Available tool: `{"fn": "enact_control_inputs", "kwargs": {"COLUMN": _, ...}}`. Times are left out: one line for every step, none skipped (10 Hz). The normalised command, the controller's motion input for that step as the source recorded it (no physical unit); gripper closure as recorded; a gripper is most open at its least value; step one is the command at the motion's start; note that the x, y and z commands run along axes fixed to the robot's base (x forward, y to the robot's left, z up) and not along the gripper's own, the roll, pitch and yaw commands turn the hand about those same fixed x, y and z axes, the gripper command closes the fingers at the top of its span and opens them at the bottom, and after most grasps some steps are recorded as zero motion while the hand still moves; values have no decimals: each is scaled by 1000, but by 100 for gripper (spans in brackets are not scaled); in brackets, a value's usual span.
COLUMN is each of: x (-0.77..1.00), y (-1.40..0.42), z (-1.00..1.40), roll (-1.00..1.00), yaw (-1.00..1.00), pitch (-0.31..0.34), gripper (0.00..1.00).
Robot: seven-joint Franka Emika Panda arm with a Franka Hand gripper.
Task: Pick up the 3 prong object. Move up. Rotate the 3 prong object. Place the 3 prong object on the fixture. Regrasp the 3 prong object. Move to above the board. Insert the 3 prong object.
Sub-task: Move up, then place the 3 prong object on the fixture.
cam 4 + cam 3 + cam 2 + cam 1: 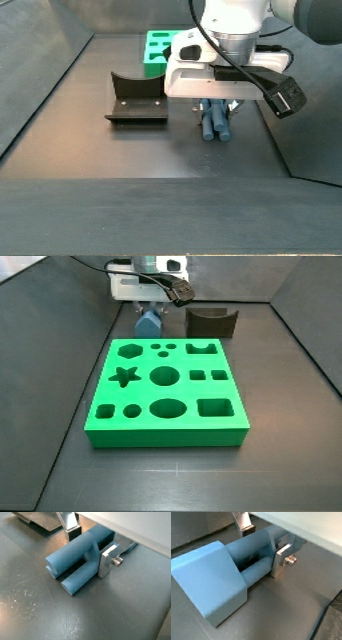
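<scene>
The 3 prong object [72,563], blue-grey parallel bars, lies on the dark floor [40,607] just behind the board's far edge [147,324]. My gripper [89,548] is down over it, one silver finger on each side, and the pads look pressed against the outer bars. In a wrist view a wide blue part of the piece [208,577] fills the space near the camera. The gripper [214,106] hides the bars' upper part. The fixture [210,322], a dark notched block, stands apart to one side [134,100]. The green board [167,434] has shaped cut-outs.
Grey walls enclose the floor on all sides [307,346]. A dark plate edge [40,522] shows at the corner of a wrist view. The board's end [160,45] lies beyond the gripper in a side view.
</scene>
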Motion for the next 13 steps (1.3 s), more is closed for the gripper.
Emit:
{"fn": "enact_control_inputs", "kwargs": {"x": 0, "y": 0, "z": 833, "roll": 0, "yaw": 0, "pitch": 0, "gripper": 100}}
{"fn": "enact_control_inputs", "kwargs": {"x": -12, "y": -2, "z": 815, "roll": -2, "yaw": 0, "pitch": 10, "gripper": 100}}
{"fn": "enact_control_inputs", "kwargs": {"x": -29, "y": -3, "z": 723, "roll": -2, "yaw": -2, "pitch": 23, "gripper": 100}}
{"fn": "enact_control_inputs", "kwargs": {"x": -22, "y": 2, "z": 557, "roll": 0, "yaw": -6, "pitch": 38, "gripper": 100}}
{"fn": "enact_control_inputs", "kwargs": {"x": -20, "y": 4, "z": 463, "roll": 1, "yaw": -8, "pitch": 48, "gripper": 100}}
{"fn": "enact_control_inputs", "kwargs": {"x": -16, "y": 7, "z": 267, "roll": 5, "yaw": -12, "pitch": 51, "gripper": 100}}
{"fn": "enact_control_inputs", "kwargs": {"x": 0, "y": 0, "z": 1000, "roll": 0, "yaw": 0, "pitch": 0, "gripper": 100}}
{"fn": "enact_control_inputs", "kwargs": {"x": 2, "y": 0, "z": 1000, "roll": 4, "yaw": -3, "pitch": -2, "gripper": 100}}
{"fn": "enact_control_inputs", "kwargs": {"x": -7, "y": 0, "z": 1000, "roll": 2, "yaw": -4, "pitch": 17, "gripper": 100}}
{"fn": "enact_control_inputs", "kwargs": {"x": -9, "y": 1, "z": 1000, "roll": 4, "yaw": -6, "pitch": 29, "gripper": 100}}
{"fn": "enact_control_inputs", "kwargs": {"x": -14, "y": 2, "z": 1000, "roll": 7, "yaw": -8, "pitch": 33, "gripper": 100}}
{"fn": "enact_control_inputs", "kwargs": {"x": -17, "y": 4, "z": 1000, "roll": 11, "yaw": -10, "pitch": 30, "gripper": 100}}
{"fn": "enact_control_inputs", "kwargs": {"x": -21, "y": 6, "z": 1000, "roll": 14, "yaw": -12, "pitch": 32, "gripper": 100}}
